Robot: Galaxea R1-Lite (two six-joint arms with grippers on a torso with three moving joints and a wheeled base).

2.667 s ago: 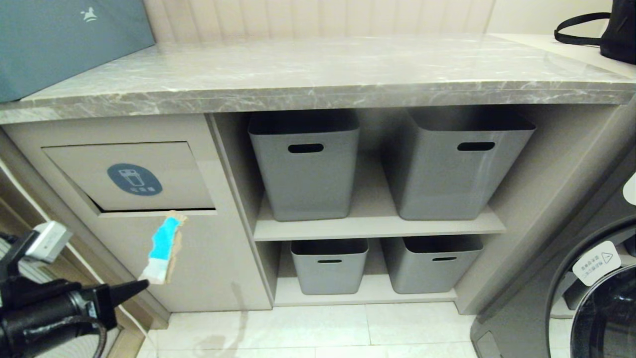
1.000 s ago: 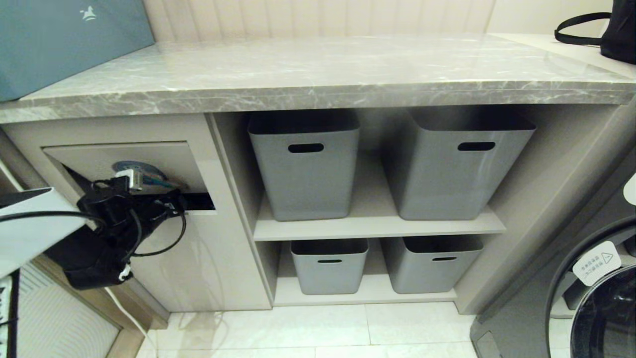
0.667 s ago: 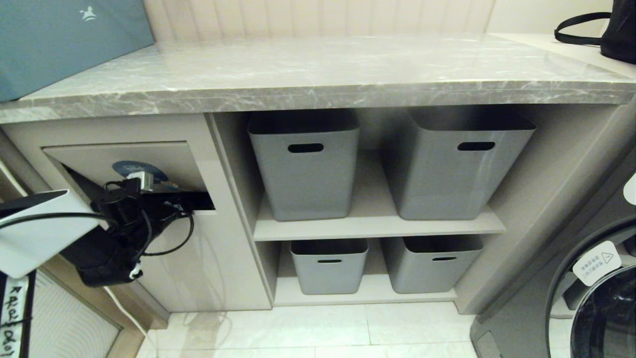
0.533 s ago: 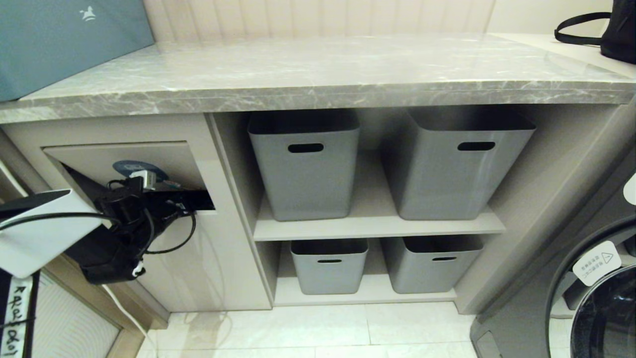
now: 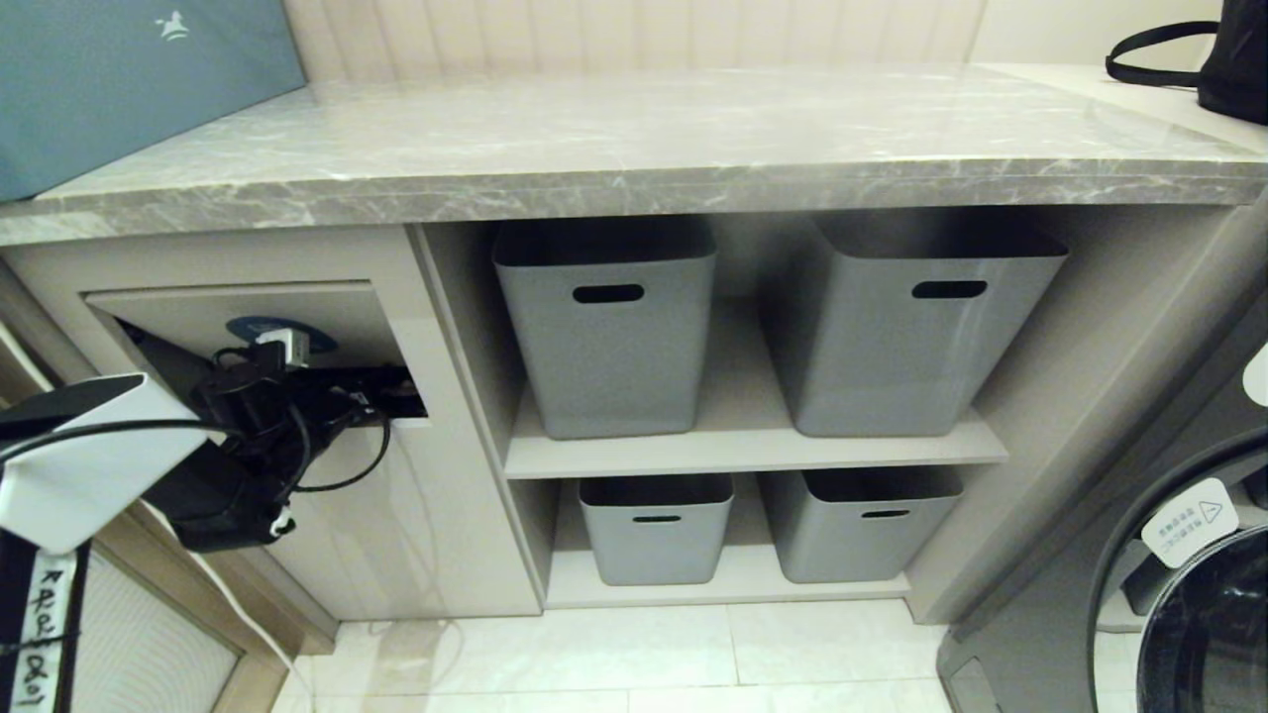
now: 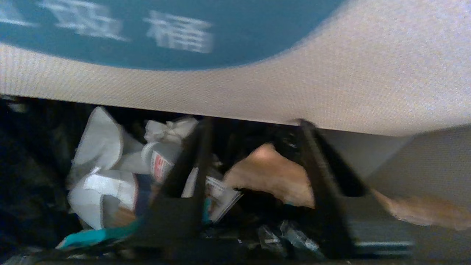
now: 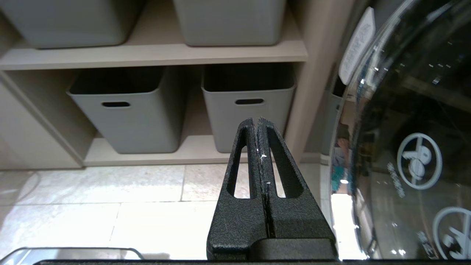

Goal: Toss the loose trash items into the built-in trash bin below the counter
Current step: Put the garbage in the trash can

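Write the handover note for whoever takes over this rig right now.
Left end effector: open, tips inside the built-in trash bin, pushing its flap inward.
Right end effector: shut, parked low beside the washing machine.
Trash: a cyan scrap lies among the rubbish inside; a tan scrap shows between the fingers, contact unclear.
Done: apparently one drop into the bin.
Left: confirm nothing clings, withdraw, let the flap close. No strip shows outside the bin.

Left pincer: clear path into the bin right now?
Probably yes. The left pincer sits open at the built-in trash bin, whose flap is pushed inward; the wrist view shows only trash heaped in the bin beyond its fingers.
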